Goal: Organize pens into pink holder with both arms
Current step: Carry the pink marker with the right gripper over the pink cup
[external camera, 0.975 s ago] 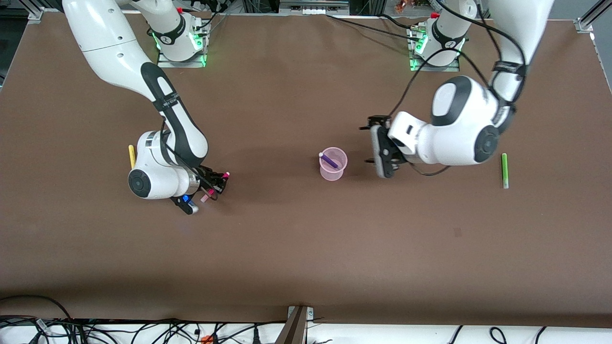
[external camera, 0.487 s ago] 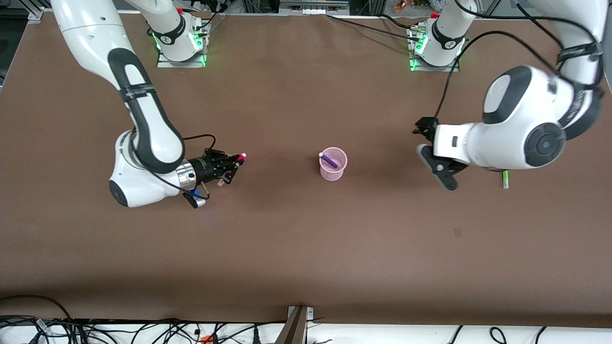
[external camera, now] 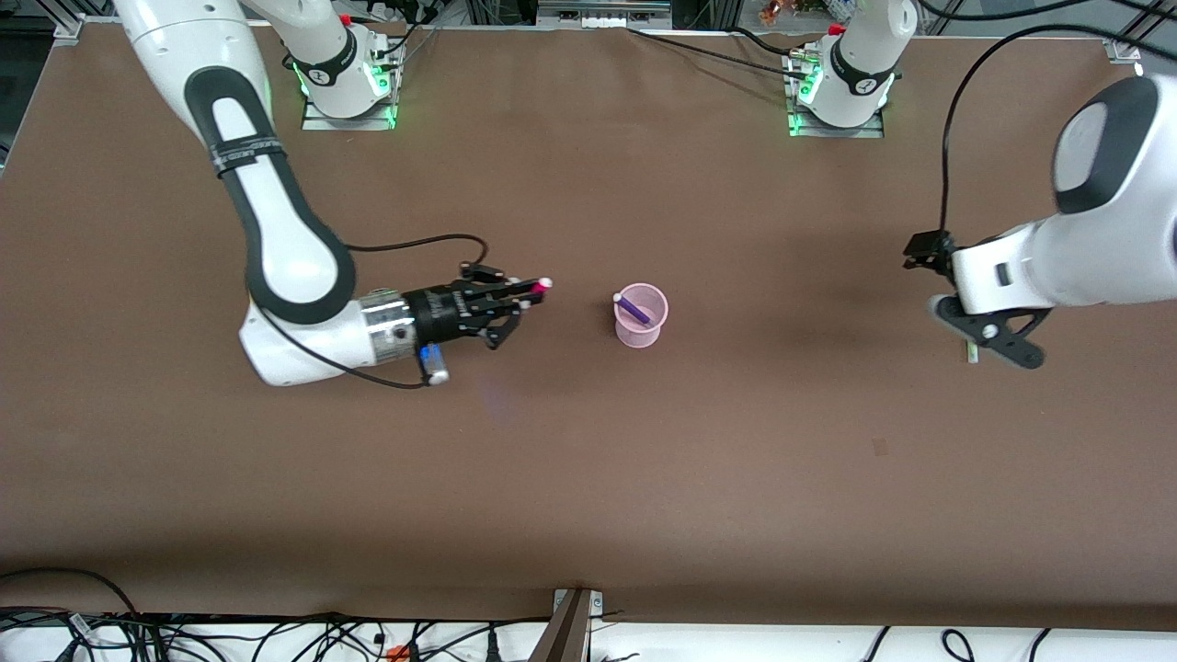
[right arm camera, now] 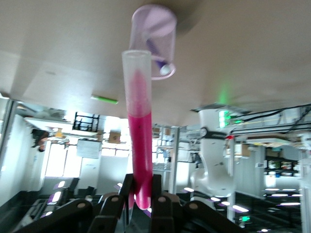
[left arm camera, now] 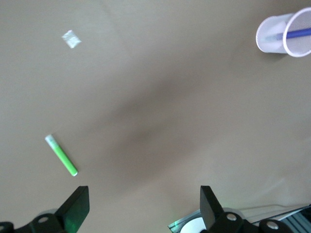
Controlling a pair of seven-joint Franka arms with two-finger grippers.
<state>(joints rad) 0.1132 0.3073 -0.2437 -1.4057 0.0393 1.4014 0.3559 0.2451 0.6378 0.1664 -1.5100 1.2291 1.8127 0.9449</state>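
Observation:
The pink holder stands mid-table with the dark purple pen leaning inside. My right gripper is shut on the magenta-pink pen, held level a short way from the holder, toward the right arm's end. In the right wrist view the pen points at the holder. My left gripper is open and empty over the green pen, which lies on the table and is mostly covered. In the left wrist view the green pen lies beside the open gripper. The yellow pen is hidden.
A small pale scrap lies on the brown table nearer the front camera; it also shows in the left wrist view. The arm bases stand along the table's edge farthest from the camera. Cables run along the near edge.
My right gripper has carried the magenta-pink pen toward the holder and turned it level. My left gripper has moved away from the holder to over the green pen.

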